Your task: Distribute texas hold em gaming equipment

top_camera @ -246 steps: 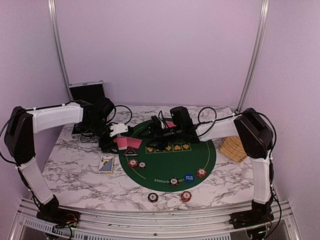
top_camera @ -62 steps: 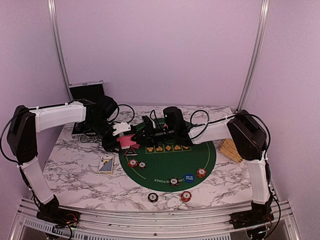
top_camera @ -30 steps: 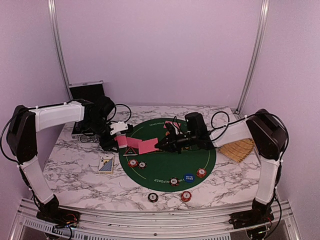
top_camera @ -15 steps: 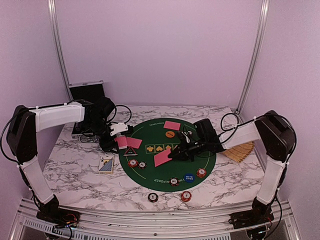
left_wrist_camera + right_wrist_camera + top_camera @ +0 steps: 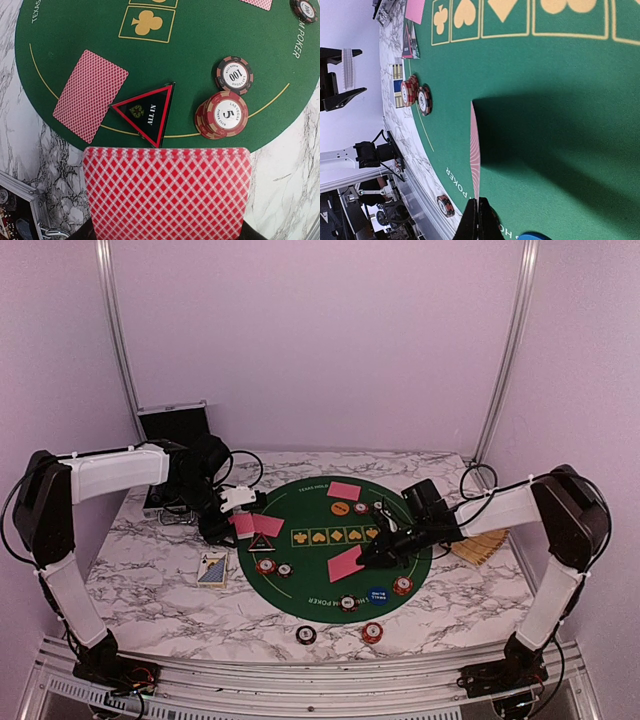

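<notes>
Pink-red-backed playing card (image 5: 345, 565) hangs pinched in the right claw (image 5: 375, 553) over the round green felt mat (image 5: 300, 575); across the felt, the left claw (image 5: 230, 527) clamps spare pink-red-backed cards (image 5: 243, 525). Left wrist: those cards fill the foreground, with the black triangular marker (image 5: 146, 114) just ahead. Right wrist: tips closed on the card's edge. It looks best lowered flat onto bare felt ahead, short of the blue round button (image 5: 535, 236) beside the claw and the mat's rim.

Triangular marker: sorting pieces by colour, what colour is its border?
Red, around the black marker; left wrist view shows it best.
</notes>
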Robot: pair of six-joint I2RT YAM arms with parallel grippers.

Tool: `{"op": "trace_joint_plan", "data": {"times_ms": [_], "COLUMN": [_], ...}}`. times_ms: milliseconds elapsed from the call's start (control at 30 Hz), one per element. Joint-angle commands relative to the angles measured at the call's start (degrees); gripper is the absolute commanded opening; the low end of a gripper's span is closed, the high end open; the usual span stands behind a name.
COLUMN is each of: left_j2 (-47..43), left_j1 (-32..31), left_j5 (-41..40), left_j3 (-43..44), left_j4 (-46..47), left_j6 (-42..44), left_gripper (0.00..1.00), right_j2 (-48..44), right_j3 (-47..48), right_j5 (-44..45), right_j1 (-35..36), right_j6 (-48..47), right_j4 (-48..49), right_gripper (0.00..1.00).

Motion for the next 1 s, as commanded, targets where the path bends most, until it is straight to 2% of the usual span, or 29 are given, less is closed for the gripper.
{"op": "trace_joint_plan", "data": {"times_ms": [0,400,467,500,567,600,800,967], "left_j2": [-2.4,-2.2,-2.1,-2.1,-2.0,-2.0,-2.2,-2.4], "left_j1": [0.1,-0.1,-0.1,-0.1,-0.2,-0.3,-0.5,-0.6], "left_j5": [1.6,1.6,1.7,1.6,1.6,1.7,1.7,2.1], "left_j3": [-0.6,-0.3,-0.2,-0.1,0.0,0.0,0.1,0.3], "left_j4": [-1.0,-1.2,-1.2,-1.2,-1.3,-1.4,-1.6,-1.8], "left_j6": [-0.1,-0.3,-0.2,-0.3,-0.3,-0.2,-0.2,-0.3], "left_gripper": [0.00,0.00,0.00,0.00,0.00,0.00,0.00,0.00], "right_j2": [-1.8,-2.4,-2.4,-2.5,-2.4,-2.5,-3.6,-4.0], "right_j3": [0.7,4.7,5.1,5.3,5.9,7.3,11.4,13.3], "right_j5": [2.6,11.4,12.2,12.4,13.1,13.7,15.5,12.4], "right_j1": [-1.2,-1.2,-1.3,-1.3,-1.2,-1.3,-1.2,-0.7], "right_j6": [-4.3,-11.7,-12.1,-12.3,-12.5,-12.7,-12.0,-7.1], "right_j4": [-6.1,-18.6,-19.5,-19.8,-20.6,-21.5,-22.3,-14.6], "right_gripper": [0.00,0.02,0.08,0.14,0.29,0.41,0.58,0.77]}}
